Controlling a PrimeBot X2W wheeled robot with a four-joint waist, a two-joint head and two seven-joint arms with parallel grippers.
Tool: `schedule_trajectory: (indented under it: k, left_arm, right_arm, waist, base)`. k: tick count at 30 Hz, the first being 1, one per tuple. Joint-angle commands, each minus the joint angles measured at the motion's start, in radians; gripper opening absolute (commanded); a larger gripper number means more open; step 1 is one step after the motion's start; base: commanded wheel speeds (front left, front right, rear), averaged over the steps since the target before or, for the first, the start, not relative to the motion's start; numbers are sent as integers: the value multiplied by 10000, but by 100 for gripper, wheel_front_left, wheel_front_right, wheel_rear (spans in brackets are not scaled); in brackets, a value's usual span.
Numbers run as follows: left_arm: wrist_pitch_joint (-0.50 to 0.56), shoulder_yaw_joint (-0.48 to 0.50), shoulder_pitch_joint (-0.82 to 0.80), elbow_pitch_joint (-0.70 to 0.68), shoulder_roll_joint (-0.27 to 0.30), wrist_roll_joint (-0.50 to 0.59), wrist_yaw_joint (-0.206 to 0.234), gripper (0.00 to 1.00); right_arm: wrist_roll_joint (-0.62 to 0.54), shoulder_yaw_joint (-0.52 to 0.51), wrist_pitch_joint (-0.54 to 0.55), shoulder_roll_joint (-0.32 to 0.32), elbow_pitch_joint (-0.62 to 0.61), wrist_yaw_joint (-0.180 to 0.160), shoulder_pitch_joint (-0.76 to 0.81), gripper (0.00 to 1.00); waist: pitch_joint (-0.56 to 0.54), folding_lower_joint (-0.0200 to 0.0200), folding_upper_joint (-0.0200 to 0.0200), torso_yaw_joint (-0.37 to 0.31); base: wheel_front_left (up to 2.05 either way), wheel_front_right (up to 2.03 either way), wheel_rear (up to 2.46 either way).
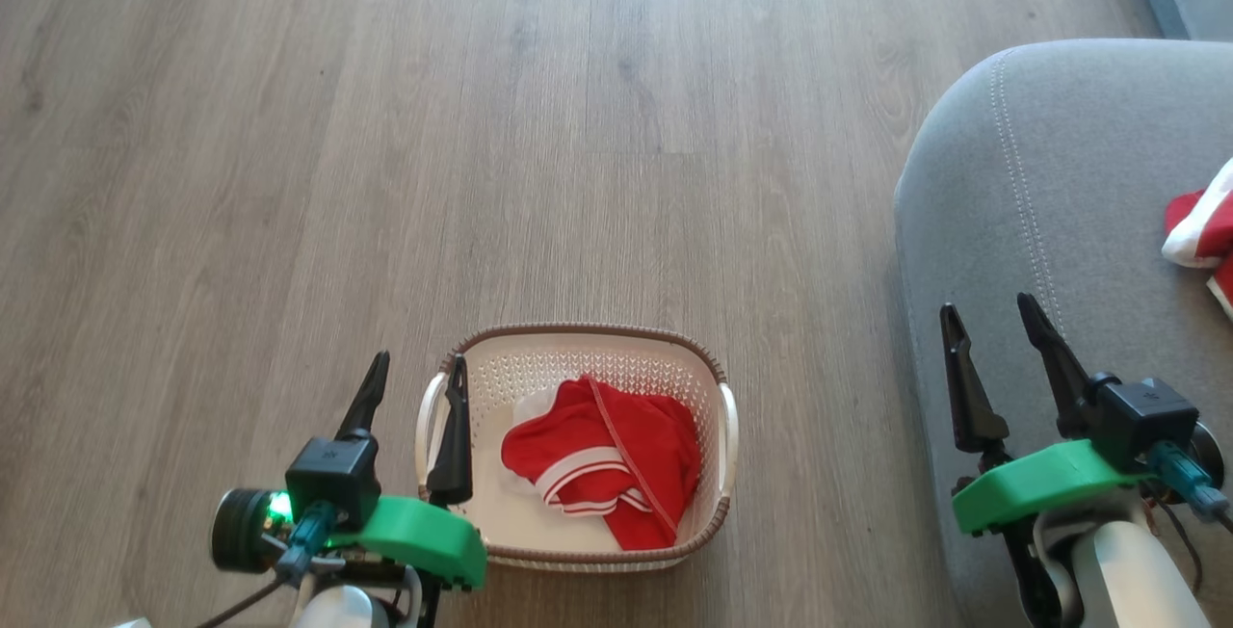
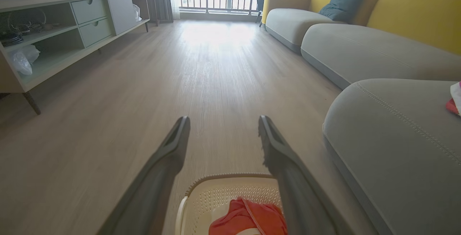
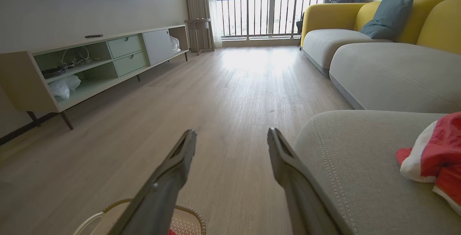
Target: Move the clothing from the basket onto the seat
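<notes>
Both grippers are spreading wide, nothing in either!
The left gripper (image 1: 420, 363) is hanging splayed and empty, straddling the left rim of the basket (image 1: 578, 329) on the wooden floor (image 1: 385, 127), with one red garment (image 1: 607, 464) lying crumpled inside; the right gripper (image 1: 987, 308) is hovering just as wide and empty over the near edge of the grey seat (image 1: 1060, 175), another red-and-white garment (image 1: 1199, 223) lying farther along it, well apart.
</notes>
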Motion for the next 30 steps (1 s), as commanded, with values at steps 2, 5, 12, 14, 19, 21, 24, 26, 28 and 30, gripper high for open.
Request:
schedule_trajectory:
  k: [2,5,12,14,19,21,24,26,28,30]
  left_arm:
    - [-51,278,-370,-454,-43,91,18,100]
    - [-51,225,-359,-485,-43,84,11,100]
    - [-51,142,-379,-504,-43,68,-34,100]
    - [-51,123,-376,-508,-43,58,-42,100]
    - [-51,-7,-428,-294,-43,-90,-211,100]
    - [-51,-104,-507,-96,-43,-161,-297,100]
    - [-51,-319,-696,594,-43,-299,-460,100]
    - [-51,-432,-962,1103,-43,-368,-511,100]
    - [-51,-519,-1278,1633,-43,-414,-543,100]
    - [-51,-614,-1654,2059,-43,-347,-574,100]
  right_arm:
    - [-59,146,-66,23,-368,-2,-84,100]
    - [-71,116,-66,40,-374,-2,-82,100]
    - [-45,72,-66,58,-382,-2,-125,100]
    - [-54,83,-66,65,-381,-2,-134,100]
    - [-153,-53,-66,65,-111,-2,-205,100]
    - [-213,-150,-66,51,76,-2,-318,100]
    - [-366,-456,-66,62,292,-2,-574,100]
    - [-470,-598,-66,92,414,-2,-792,100]
    - [-550,-667,-66,110,465,-2,-1058,100]
    - [-599,-704,-66,127,457,-2,-1288,100]
  waist:
    - [11,1,-1,17]
    - [6,1,-1,36]
    - [44,1,-1,79]
    - [65,1,-1,78]
    - [357,1,-1,-21]
    - [610,1,-1,-104]
    - [1178,1,-1,-298]
    - [1649,1,-1,-473]
    - [2183,1,-1,-681]
    - [2749,1,-1,-905]
  base:
    - [0,0,0]
    - [0,0,0]
    - [0,0,0]
    - [0,0,0]
    - [0,0,0]
    - [0,0,0]
    - [0,0,0]
    - [0,0,0]
    - [0,0,0]
    - [0,0,0]
